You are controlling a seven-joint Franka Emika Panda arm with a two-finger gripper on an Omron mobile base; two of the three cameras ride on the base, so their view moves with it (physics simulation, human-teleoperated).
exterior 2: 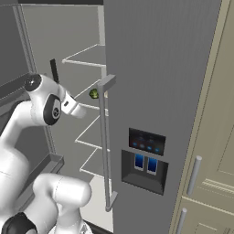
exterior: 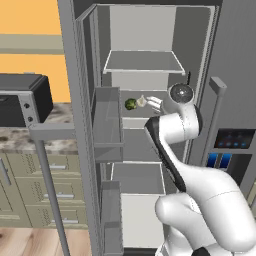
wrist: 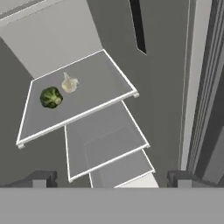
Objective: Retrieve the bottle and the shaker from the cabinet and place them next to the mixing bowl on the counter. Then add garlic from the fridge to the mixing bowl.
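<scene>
Spread-wide 2-finger dark gripper [wrist: 112, 178] hovering inside tall grey steel fridge [exterior: 197, 45], well short of pale garlic bulb [wrist: 69, 83] beside green broccoli [wrist: 50, 97].

Fridge [exterior: 150, 30], door open: garlic [wrist: 69, 83] beside broccoli [wrist: 51, 97] on middle shelf [wrist: 96, 87]; counter [exterior: 30, 137] to the left.

Fridge [exterior: 235, 75] stands open, shelf [wrist: 100, 83] bare in front of the garlic [wrist: 69, 83], broccoli [wrist: 50, 97] sitting just beside it, door bins [exterior: 107, 122] crowding the left side and the shelf above hanging close.
</scene>
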